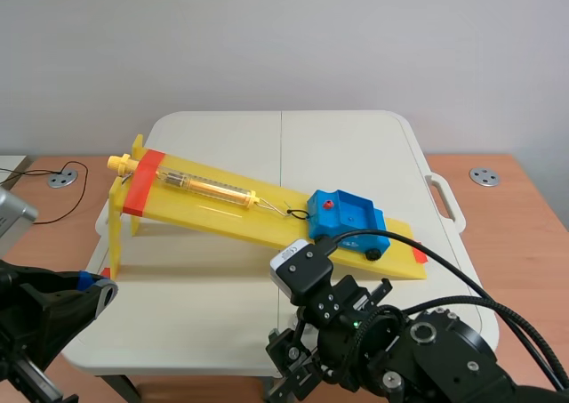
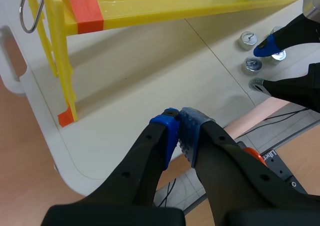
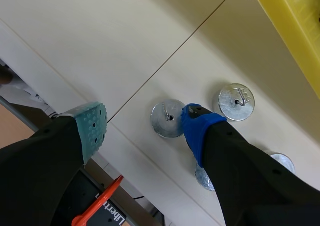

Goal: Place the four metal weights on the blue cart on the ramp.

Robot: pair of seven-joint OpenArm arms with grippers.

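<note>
Right wrist view pretty much said it all: the right gripper (image 3: pixel 145 128) hung partly open over the near edge of the table (image 3: pixel 100 36). One metal weight (image 3: pixel 168 118) lay flat between its fingers, but way off-centre, just beside the blue-padded finger (image 3: pixel 196 128) and well apart from the teal one (image 3: pixel 92 126). A second weight (image 3: pixel 236 102) sat just past the blue finger's far side. A third weight (image 3: pixel 283 162) and a fourth weight (image 3: pixel 204 178) peeked out from under that same finger. They were round discs, so no long axis to line up with, I'd say, only a sideways nudge toward the blue pad to centre the nearest one. The blue cart (image 1: pixel 348 214) was right of centre in the scene view, parked on the low end of the yellow ramp (image 1: pixel 213 194), above the right arm in the frame. The left gripper (image 2: pixel 179 133) was pinched closed on nothing, down at the scene view's lower left, well apart from the weights, so this looked like the right arm's pick.
</note>
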